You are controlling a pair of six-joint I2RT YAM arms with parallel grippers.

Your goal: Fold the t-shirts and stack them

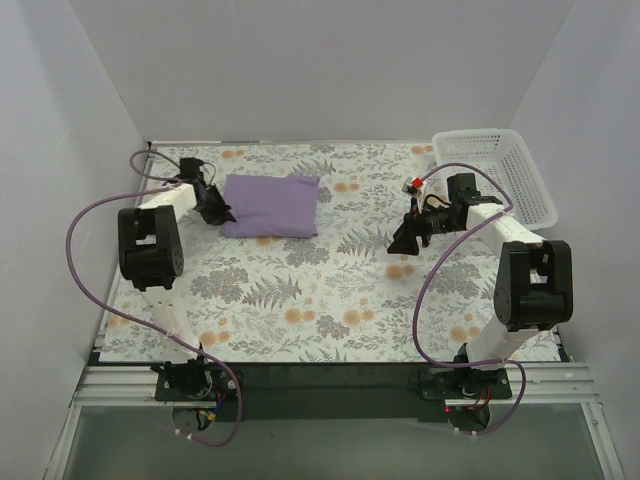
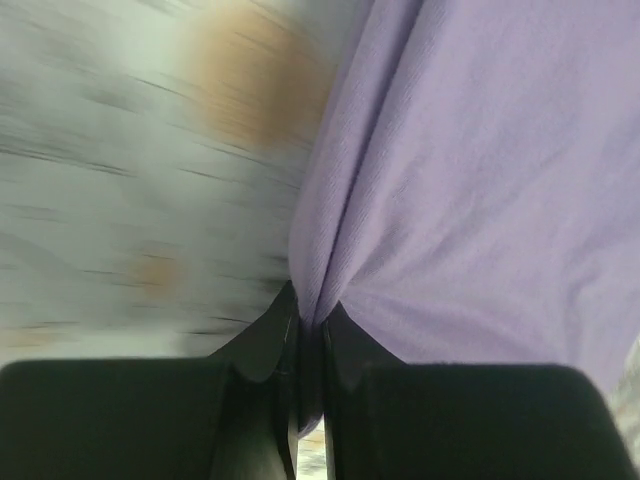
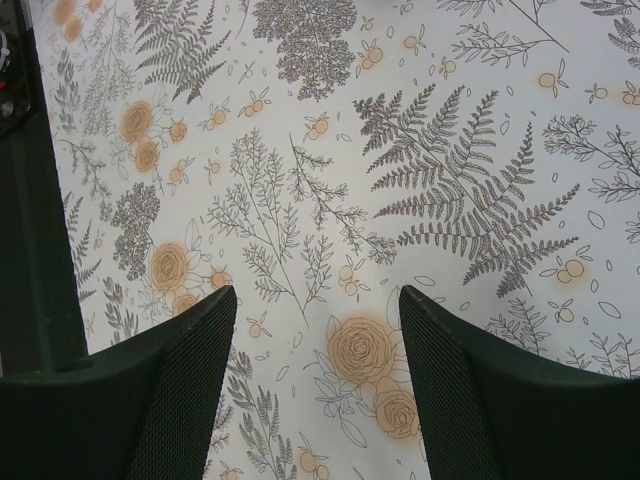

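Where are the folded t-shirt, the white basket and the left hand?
t-shirt [image 1: 272, 206], top external view, middle of the folded cloth.
white basket [image 1: 535, 180], top external view, its right side wall.
left hand [image 2: 312, 302], left wrist view, between the fingertips pinching the t-shirt's edge.

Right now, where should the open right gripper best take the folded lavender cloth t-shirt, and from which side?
Probably its right edge, approached from the right: the folded lavender cloth t-shirt lies flat, the left gripper is shut on its left edge, and the right gripper is open on that side.
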